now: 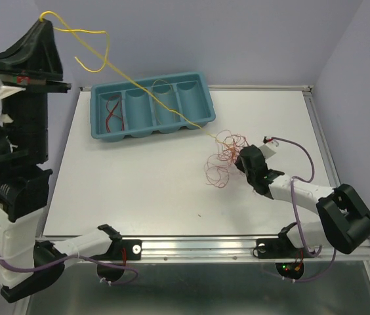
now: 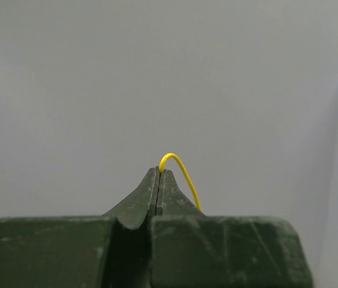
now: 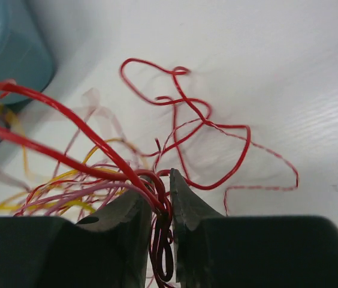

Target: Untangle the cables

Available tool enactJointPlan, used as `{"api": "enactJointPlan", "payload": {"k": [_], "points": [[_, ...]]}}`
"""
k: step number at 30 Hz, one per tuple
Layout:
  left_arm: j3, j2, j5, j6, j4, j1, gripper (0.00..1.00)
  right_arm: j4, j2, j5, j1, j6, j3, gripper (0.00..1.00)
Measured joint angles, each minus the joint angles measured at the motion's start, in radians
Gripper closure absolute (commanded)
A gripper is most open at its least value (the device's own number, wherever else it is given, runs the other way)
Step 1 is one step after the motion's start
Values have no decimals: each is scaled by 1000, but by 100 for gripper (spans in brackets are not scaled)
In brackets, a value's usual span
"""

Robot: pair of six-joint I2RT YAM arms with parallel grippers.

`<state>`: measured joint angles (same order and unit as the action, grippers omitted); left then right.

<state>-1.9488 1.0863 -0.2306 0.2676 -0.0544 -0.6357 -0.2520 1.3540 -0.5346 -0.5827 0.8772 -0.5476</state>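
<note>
My left gripper point(image 2: 159, 173) is clamped shut on one yellow cable point(image 2: 170, 155), held high to the left of the teal tray point(image 1: 97, 115). The strand crosses over the right-hand ones of that tray's four compartments, the leftmost holding one red wire point(image 1: 113, 111). My right gripper point(image 3: 163, 191) is opening around red strands of the tangle point(image 1: 223, 156), which lies just beyond the tray's near right corner.

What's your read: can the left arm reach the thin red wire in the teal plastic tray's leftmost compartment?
Probably not yet: left gripper is raised high, shut on a thin yellow wire. Path down to the red wire in the tray looks unobstructed.
</note>
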Motion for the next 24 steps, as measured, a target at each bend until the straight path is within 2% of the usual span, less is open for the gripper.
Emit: {"api": "enactJointPlan", "payload": {"k": [2, 3, 4, 9, 19, 24], "points": [[12, -33, -40, 24, -18, 0, 100, 89, -30, -54, 32, 62, 0, 46], [14, -44, -44, 32, -24, 0, 100, 113, -40, -72, 39, 82, 0, 36], [19, -61, -42, 40, -33, 0, 100, 146, -62, -92, 50, 104, 0, 35], [25, -70, -37, 58, -46, 0, 100, 208, -124, -135, 58, 114, 0, 18], [108, -2, 100, 41, -6, 0, 100, 252, -163, -128, 58, -27, -52, 15], [110, 32, 8, 38, -5, 0, 100, 292, -181, -196, 81, -5, -83, 12]]}}
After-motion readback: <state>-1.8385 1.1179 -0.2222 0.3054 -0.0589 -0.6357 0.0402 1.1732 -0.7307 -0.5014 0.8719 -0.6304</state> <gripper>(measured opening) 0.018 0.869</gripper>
